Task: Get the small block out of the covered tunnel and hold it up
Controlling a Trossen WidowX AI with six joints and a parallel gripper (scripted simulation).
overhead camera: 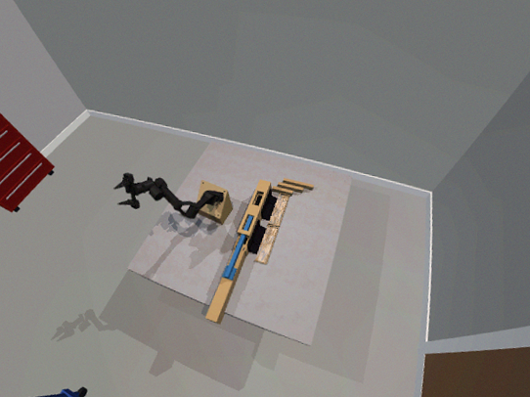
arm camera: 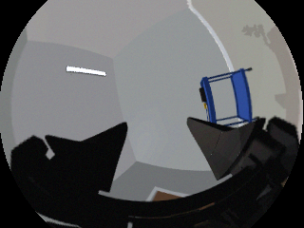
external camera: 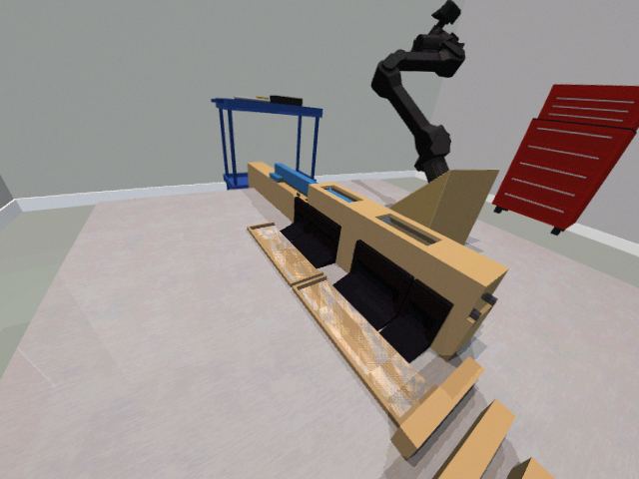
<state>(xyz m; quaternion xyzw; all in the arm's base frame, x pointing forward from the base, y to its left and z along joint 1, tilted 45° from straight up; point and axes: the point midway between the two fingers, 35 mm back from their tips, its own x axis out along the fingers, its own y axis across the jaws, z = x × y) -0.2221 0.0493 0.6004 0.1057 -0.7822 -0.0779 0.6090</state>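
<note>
Jaws of the gripper (overhead camera: 117,196) (external camera: 453,43) (arm camera: 157,122) are spread wide with nothing gripped, raised beyond the left edge of the tabletop (overhead camera: 294,282) (external camera: 206,334) in top view. Covered tunnel (overhead camera: 264,187) (external camera: 459,257) is set mid-table; blue handle (overhead camera: 235,256) (external camera: 295,178) is pointed toward the bottom edge. Small block can't be made out. Three wooden rods (overhead camera: 298,185) (external camera: 438,407) are laid near the tunnel's upper end, toward the top-right corner.

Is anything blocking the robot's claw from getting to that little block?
Yes: the wooden tunnel housing covers it; I can't make out the block itself. Between the open gripper and the housing stands the arm's own wooden mount.
</note>
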